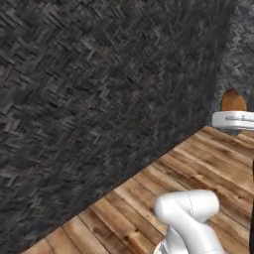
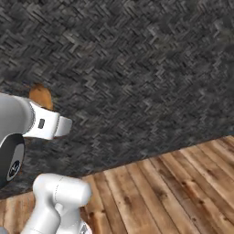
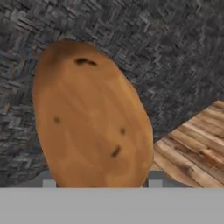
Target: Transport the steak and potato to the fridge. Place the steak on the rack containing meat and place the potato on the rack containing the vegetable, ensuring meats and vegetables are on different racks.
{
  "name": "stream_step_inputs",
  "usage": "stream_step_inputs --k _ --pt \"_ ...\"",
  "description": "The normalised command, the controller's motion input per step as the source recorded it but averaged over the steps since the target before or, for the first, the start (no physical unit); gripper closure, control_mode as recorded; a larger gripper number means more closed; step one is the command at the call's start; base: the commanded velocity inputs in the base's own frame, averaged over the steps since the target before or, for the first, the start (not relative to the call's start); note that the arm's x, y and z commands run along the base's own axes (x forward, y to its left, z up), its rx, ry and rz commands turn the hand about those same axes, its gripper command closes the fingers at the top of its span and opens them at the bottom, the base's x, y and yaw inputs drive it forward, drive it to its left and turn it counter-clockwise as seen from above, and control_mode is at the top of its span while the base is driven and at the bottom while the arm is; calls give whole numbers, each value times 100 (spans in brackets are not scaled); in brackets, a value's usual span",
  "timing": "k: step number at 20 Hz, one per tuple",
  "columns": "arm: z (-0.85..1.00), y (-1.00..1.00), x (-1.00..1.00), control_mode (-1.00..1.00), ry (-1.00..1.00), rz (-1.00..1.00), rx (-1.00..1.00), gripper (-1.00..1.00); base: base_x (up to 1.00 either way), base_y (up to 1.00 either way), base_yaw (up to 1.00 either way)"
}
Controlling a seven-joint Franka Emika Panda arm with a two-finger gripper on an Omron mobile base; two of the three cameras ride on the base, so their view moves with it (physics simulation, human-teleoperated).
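The potato (image 3: 89, 122), a brown oval lump with dark specks, sits between my two finger tips (image 3: 49, 183) in the hand view, with my gripper (image 3: 102, 183) shut on it. From the left base view the potato (image 1: 233, 100) sticks up above the white hand (image 1: 232, 120) at the right edge. In the right base view the potato (image 2: 41, 96) shows at the left, just above the hand (image 2: 45, 123). The steak, the fridge and its racks are out of view.
A dark grey herringbone wall (image 1: 99, 89) stands close ahead across both base views. Below it lies a wooden plank floor (image 2: 183, 183). A white arm link (image 1: 188, 208) rises at the bottom.
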Motion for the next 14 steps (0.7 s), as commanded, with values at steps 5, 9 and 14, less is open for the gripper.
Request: stream_step_inputs --k 5,9,14 --pt "0 0 0 100 0 0 0 100 0 0 -100" --pt "0 0 0 100 0 0 0 100 10 3 -95" --pt "0 0 0 100 0 0 0 100 71 0 -70"
